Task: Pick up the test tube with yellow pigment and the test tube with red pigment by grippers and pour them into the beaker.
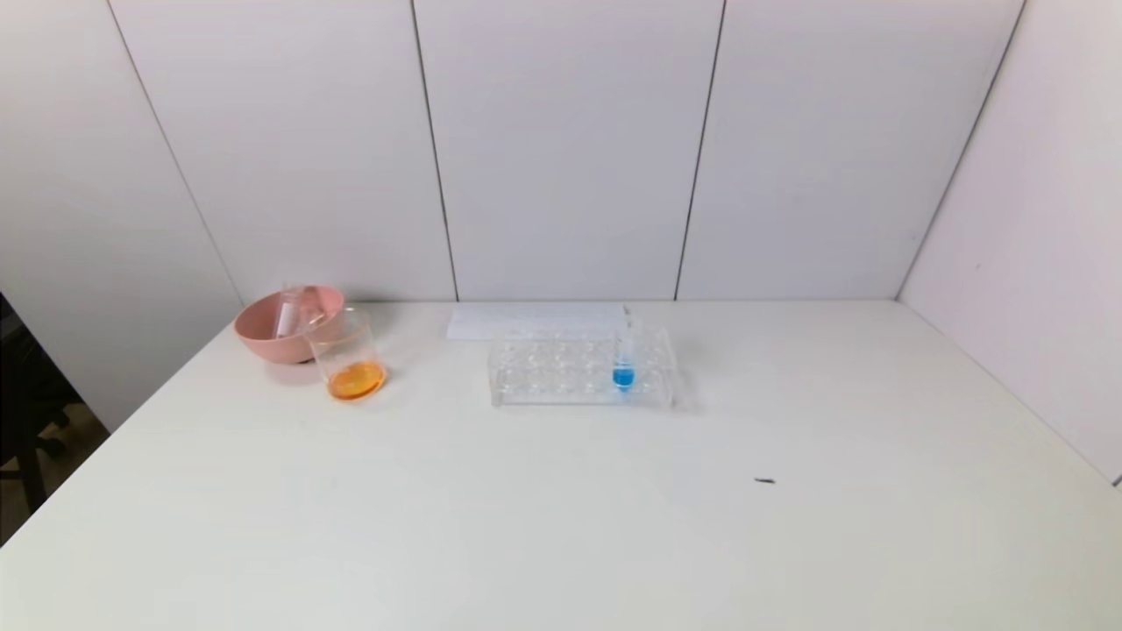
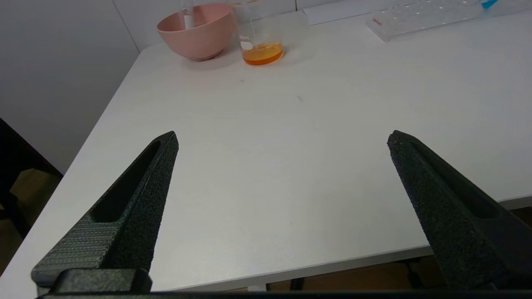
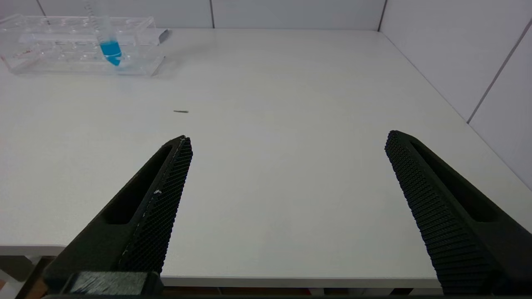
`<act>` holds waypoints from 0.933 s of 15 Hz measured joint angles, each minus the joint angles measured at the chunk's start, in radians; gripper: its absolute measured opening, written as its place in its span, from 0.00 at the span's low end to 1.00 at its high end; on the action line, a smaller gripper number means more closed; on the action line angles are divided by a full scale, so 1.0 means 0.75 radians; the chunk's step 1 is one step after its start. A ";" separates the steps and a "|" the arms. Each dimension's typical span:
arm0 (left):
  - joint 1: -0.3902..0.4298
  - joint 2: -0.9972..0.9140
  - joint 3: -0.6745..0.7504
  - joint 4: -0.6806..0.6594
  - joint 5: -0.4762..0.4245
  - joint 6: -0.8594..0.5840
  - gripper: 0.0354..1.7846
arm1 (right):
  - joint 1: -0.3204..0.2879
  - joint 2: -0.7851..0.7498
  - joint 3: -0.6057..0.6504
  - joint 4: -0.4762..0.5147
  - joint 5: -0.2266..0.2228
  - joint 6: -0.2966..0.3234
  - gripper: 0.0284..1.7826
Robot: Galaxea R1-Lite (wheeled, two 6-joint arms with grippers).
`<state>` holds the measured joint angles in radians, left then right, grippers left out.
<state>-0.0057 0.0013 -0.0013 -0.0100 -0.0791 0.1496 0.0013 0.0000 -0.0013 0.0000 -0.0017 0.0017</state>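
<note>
The beaker [image 1: 349, 355] [image 2: 258, 39] stands at the table's far left and holds a shallow layer of orange liquid. Behind it, clear tubes [image 1: 287, 311] [image 2: 188, 12] lean inside a pink bowl [image 1: 267, 337] [image 2: 199, 35]; the bowl's wall hides their tips. No test tube with yellow pigment or test tube with red pigment shows. My left gripper [image 2: 282, 139] hangs open and empty over the table's near left edge, far from the beaker. My right gripper [image 3: 286, 139] is open and empty over the near right edge. Neither gripper appears in the head view.
A clear tube rack [image 1: 561, 372] [image 3: 62, 45] stands mid-table at the back, with one blue-tipped tube [image 1: 623, 368] [image 3: 109, 43] upright in it. A white sheet [image 1: 535, 320] lies behind the rack. A small dark speck [image 1: 765, 480] lies on the tabletop. White walls enclose the back and right.
</note>
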 joint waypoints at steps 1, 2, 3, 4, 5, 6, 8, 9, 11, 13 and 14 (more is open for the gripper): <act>0.000 0.000 0.001 0.003 0.004 -0.012 0.99 | 0.000 0.000 0.000 0.000 0.000 0.000 0.95; 0.000 0.000 0.001 0.003 0.004 -0.017 0.99 | 0.000 0.000 0.000 0.000 0.000 0.000 0.95; 0.000 0.000 0.001 0.004 0.004 -0.018 0.99 | 0.000 0.000 0.000 0.000 0.000 0.000 0.95; -0.001 0.000 0.001 0.004 0.004 -0.019 0.99 | -0.001 0.000 0.000 0.000 0.000 0.000 0.95; -0.001 0.000 0.001 0.004 0.004 -0.019 0.99 | -0.001 0.000 0.000 0.000 0.000 0.000 0.95; -0.001 0.000 0.002 0.004 0.004 -0.019 0.99 | -0.001 0.000 0.000 0.000 0.000 0.000 0.95; -0.001 0.000 0.002 0.004 0.004 -0.018 0.99 | 0.000 0.000 0.000 0.000 0.000 0.000 0.95; -0.001 0.000 0.002 0.004 0.004 -0.018 0.99 | 0.000 0.000 0.000 0.000 0.000 -0.001 0.95; -0.001 0.000 0.002 0.004 0.004 -0.019 0.99 | -0.001 0.000 0.000 -0.001 0.000 -0.003 0.95; -0.001 0.000 0.002 0.004 0.004 -0.019 0.99 | -0.001 0.000 0.000 0.000 0.000 -0.001 0.95; 0.000 0.000 0.002 0.004 0.004 -0.018 0.99 | -0.001 0.000 0.000 0.000 0.000 0.000 0.95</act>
<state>-0.0057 0.0013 0.0000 -0.0072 -0.0760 0.1360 0.0009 0.0000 -0.0013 0.0000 -0.0017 0.0019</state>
